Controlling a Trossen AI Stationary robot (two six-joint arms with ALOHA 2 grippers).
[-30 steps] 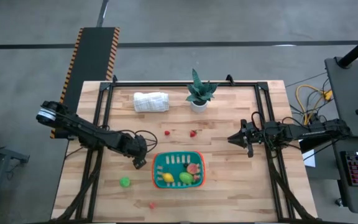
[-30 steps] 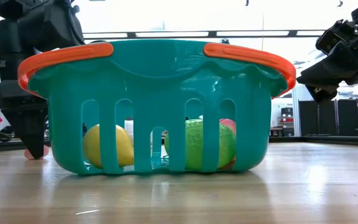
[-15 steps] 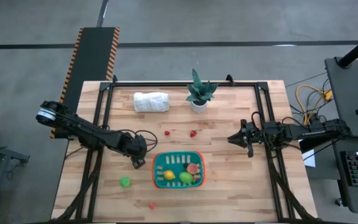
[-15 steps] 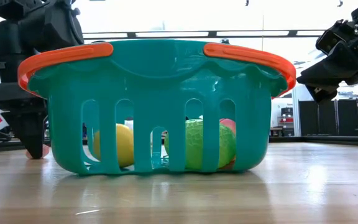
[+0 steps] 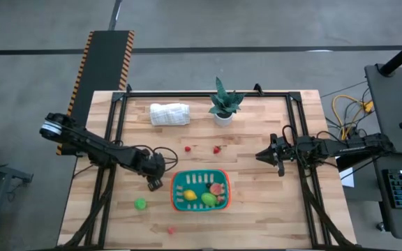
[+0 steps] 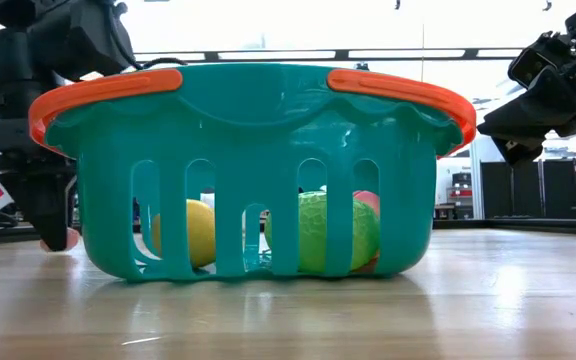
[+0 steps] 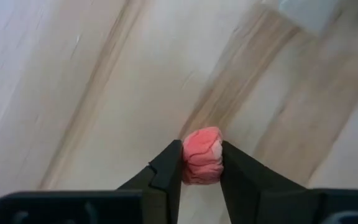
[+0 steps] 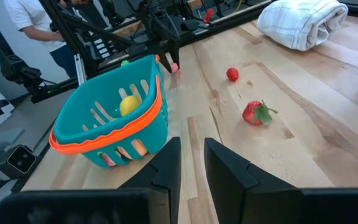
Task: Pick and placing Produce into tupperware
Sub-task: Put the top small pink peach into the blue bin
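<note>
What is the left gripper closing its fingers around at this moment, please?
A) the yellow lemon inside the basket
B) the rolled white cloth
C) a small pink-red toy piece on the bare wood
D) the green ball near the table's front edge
C: in the left wrist view the left gripper has its two fingers pressed on either side of a small pink-red piece sitting on the wooden table.

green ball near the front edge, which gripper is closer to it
Left. The left gripper sits just up and right of the green ball; the right gripper is far across the table, past the basket.
</note>
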